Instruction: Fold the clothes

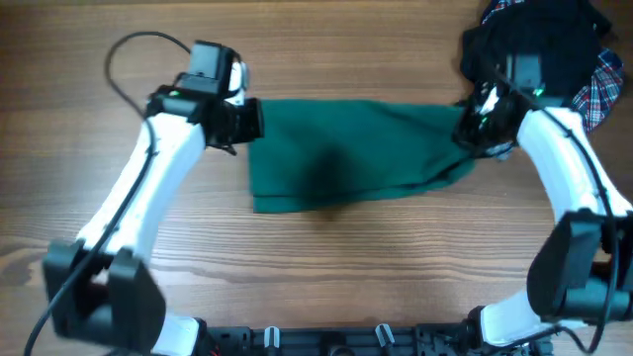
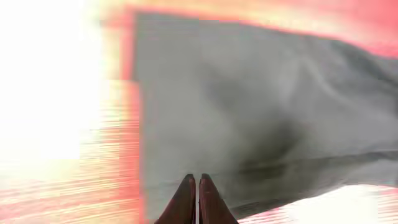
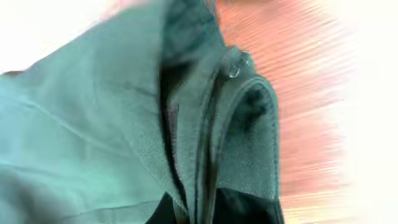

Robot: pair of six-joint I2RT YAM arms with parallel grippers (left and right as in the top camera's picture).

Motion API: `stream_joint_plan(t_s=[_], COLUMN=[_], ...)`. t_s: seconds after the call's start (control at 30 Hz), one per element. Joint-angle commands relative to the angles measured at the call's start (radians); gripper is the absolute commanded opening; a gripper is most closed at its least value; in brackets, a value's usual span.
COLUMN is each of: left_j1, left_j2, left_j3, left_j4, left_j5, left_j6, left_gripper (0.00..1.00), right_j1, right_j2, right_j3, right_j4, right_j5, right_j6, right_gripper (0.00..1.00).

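Note:
The dark green garment (image 1: 346,148) lies spread across the middle of the table, doubled over into a rough rectangle. My left gripper (image 1: 245,121) is at its upper left corner. In the left wrist view its fingers (image 2: 198,182) are pressed together, empty, above the cloth (image 2: 249,99), which stretches away from the tips. My right gripper (image 1: 473,127) is at the garment's upper right corner. In the right wrist view it is shut (image 3: 208,208) on a bunched, hemmed fold of green fabric (image 3: 186,124). No drawstring cords are in view.
A black garment (image 1: 539,35) and a red-blue-white plaid one (image 1: 598,84) are piled at the back right corner, just behind my right arm. Bare wooden tabletop (image 1: 346,267) surrounds the green garment.

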Motion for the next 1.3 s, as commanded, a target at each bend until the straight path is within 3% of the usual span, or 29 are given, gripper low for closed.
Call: stream_joint_plan(t_s=[0.0,0.13,0.33,0.37,0.5,0.77,0.8,0.83,0.93,1.03,1.07,1.1,1.13,1.17,1.2,1.27], left_j1=[0.046,0.081,0.09,0.09,0.09,0.09,0.09,0.09,0.09,0.09,0.09,0.09,0.09,0.09,0.09,0.09], left_j2=[-0.156,-0.29,-0.396,-0.399,-0.409,-0.427,-0.427,-0.427,-0.427,-0.427,-0.427,-0.427,-0.427,-0.427,-0.427,-0.427], left_j3=[-0.002,-0.002,-0.002,-0.002,-0.002,-0.002,-0.002,-0.002,-0.002,-0.002,-0.002,-0.002,-0.002,-0.002,-0.002,-0.002], left_j4=[-0.016,-0.058,-0.12,-0.145,-0.178,-0.23,-0.23,-0.23,-0.232,-0.233,-0.233,-0.234,-0.235,-0.237,-0.24,-0.248], left_j5=[-0.022,-0.022,-0.023,-0.023,-0.022,-0.022,-0.021,-0.022,-0.022,-0.022,-0.022,-0.022,-0.022,-0.022,-0.021,-0.022], left_j6=[0.014,0.014,0.014,0.015,0.04,0.04,0.04,0.04,0.04,0.04,0.04,0.04,0.04,0.04,0.04,0.04], left_gripper=[0.04,0.04,0.04,0.04,0.04,0.04,0.04,0.04,0.04,0.04,0.04,0.04,0.04,0.04,0.04,0.04], right_j1=[0.042,0.182,0.527,0.615,0.756,0.838,0.838,0.838,0.832,0.808,0.785,0.758,0.731,0.7,0.659,0.615], right_j2=[-0.069,-0.072,-0.045,0.003,0.124,0.144,0.157,0.171,0.143,0.093,0.061,0.027,-0.001,-0.019,-0.023,0.01], right_j3=[0.139,0.234,0.246,0.245,0.245,0.245,0.245,0.245,0.255,0.263,0.263,0.263,0.263,0.263,0.262,0.235], right_j4=[-0.071,-0.116,-0.048,-0.041,0.001,0.167,0.188,0.235,0.327,0.31,0.296,0.283,0.274,0.259,0.23,0.198], right_j5=[0.251,0.366,0.373,0.372,0.365,0.259,0.232,0.127,-0.082,-0.111,-0.108,-0.106,-0.087,-0.052,-0.039,-0.039], right_j6=[-0.024,-0.052,-0.164,-0.247,-0.311,-0.351,-0.351,-0.351,-0.351,-0.351,-0.348,-0.329,-0.302,-0.276,-0.246,-0.18], right_gripper=[0.04,0.04,0.04,0.04,0.04,0.04,0.11,0.6,0.85,0.96,0.96,0.89,0.71,0.24,0.04,0.04])
